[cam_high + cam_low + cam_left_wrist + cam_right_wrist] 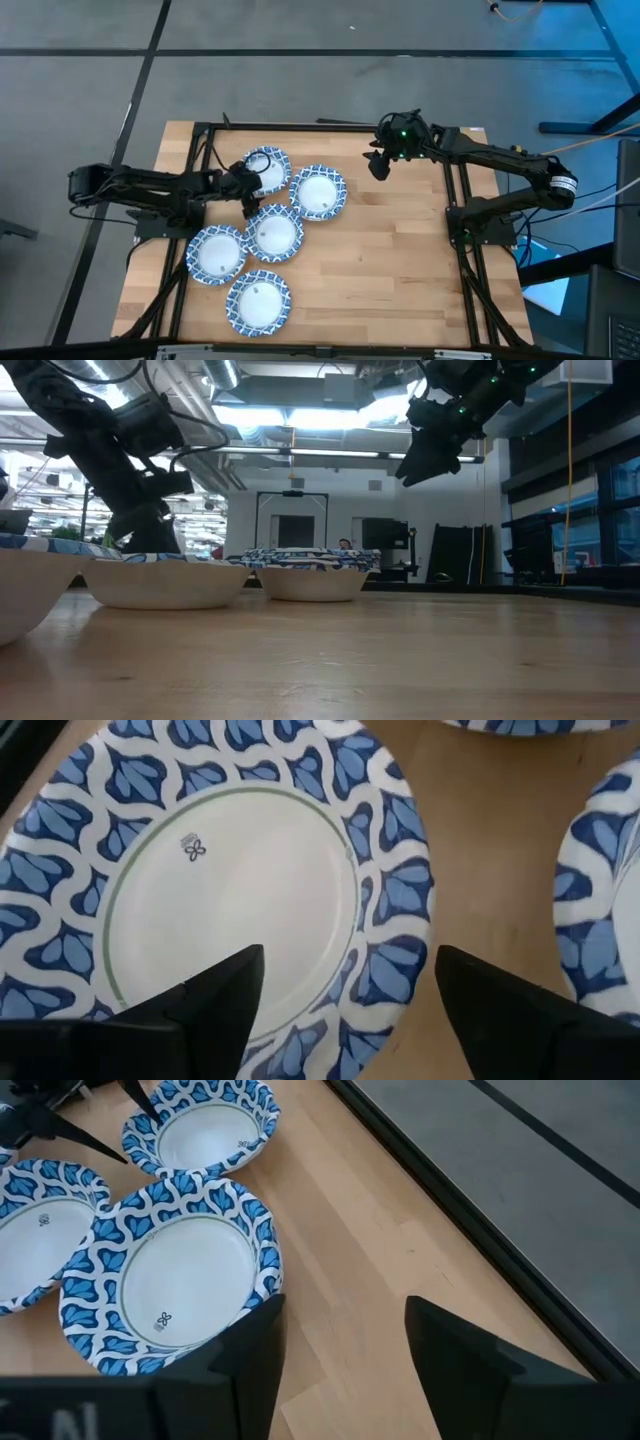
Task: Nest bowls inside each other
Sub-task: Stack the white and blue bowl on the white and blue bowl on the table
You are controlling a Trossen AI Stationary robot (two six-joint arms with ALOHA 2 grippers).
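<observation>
Bench (pixel 400 270): wooden top; carries five visible bowls grouped on its left half, the right half bare of bowls.
Bowls: far bowl (pixel 265 170), right-hand bowl (pixel 318 192), middle bowl (pixel 274 232), left bowl (pixel 216 253), near bowl (pixel 258 302). All lie separately, rims close or touching; no nesting is evident from above.
Left pincer (pixel 247 192): low over the cluster, between the far and middle bowls; fingers (pixel 215 995) spread wide, straddling a bowl rim, holding nothing.
Right pincer (pixel 378 163): raised above the bench's far edge, well apart from the bowls; fingers spread, empty.
Step in hand: judged as the approach to a first pickup.
Next move: close on the rim, lift, set the bowl centred inside a neighbour.
</observation>
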